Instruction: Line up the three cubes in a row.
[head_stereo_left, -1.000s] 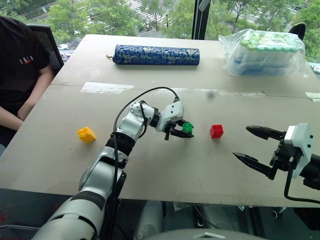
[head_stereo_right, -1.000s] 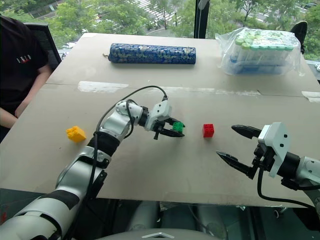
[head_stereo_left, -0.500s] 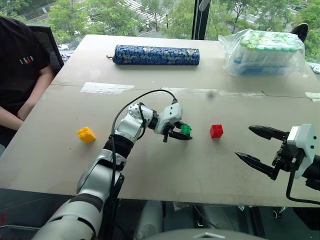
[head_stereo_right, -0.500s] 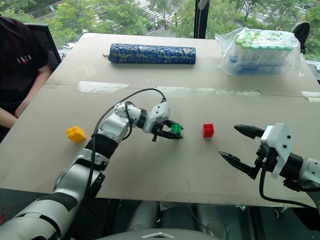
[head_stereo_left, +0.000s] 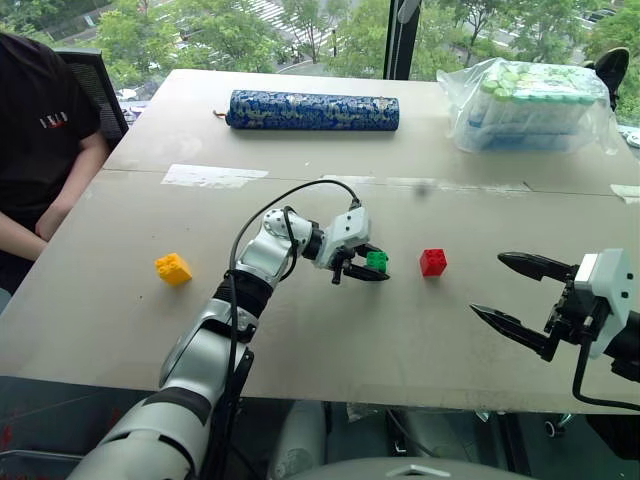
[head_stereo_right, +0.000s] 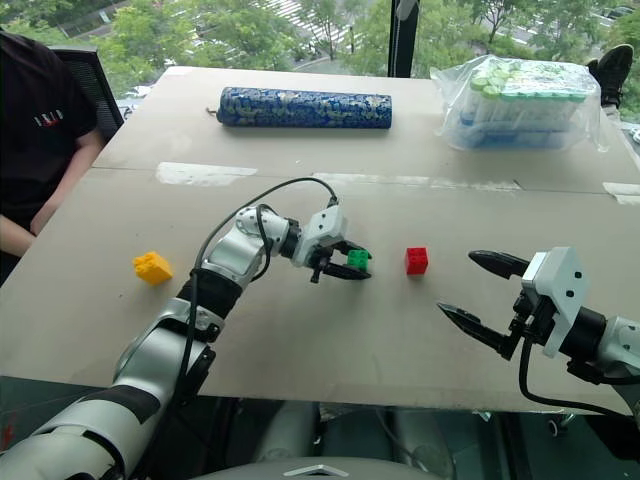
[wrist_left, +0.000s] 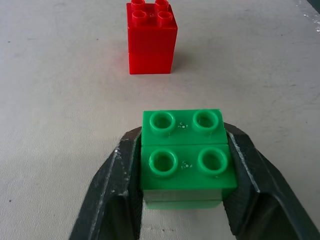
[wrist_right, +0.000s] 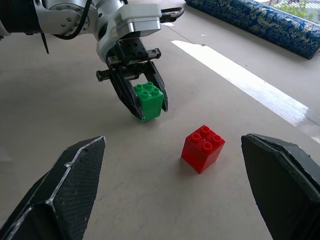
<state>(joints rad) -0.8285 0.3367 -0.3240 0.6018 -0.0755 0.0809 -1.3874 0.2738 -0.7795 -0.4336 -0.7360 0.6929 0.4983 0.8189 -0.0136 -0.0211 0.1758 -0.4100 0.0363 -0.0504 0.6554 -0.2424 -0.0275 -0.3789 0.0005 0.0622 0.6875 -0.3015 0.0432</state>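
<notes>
The green cube (head_stereo_left: 377, 261) is just above the table with my left gripper (head_stereo_left: 372, 268) shut on it, one black finger (wrist_left: 117, 190) pressed against each side. The red cube (head_stereo_left: 433, 262) stands a short way to its right, studs up, apart from it. The yellow cube (head_stereo_left: 172, 269) sits alone far to the left, roughly level with the other two. My right gripper (head_stereo_left: 486, 285) hovers open and empty to the right of the red cube, above the table's front part.
A long blue patterned roll (head_stereo_left: 312, 110) lies at the back and a clear bag of tubes (head_stereo_left: 530, 105) at the back right. A person in a black shirt (head_stereo_left: 40, 150) sits at the left edge. A pale tape strip (head_stereo_left: 213, 176) crosses the table.
</notes>
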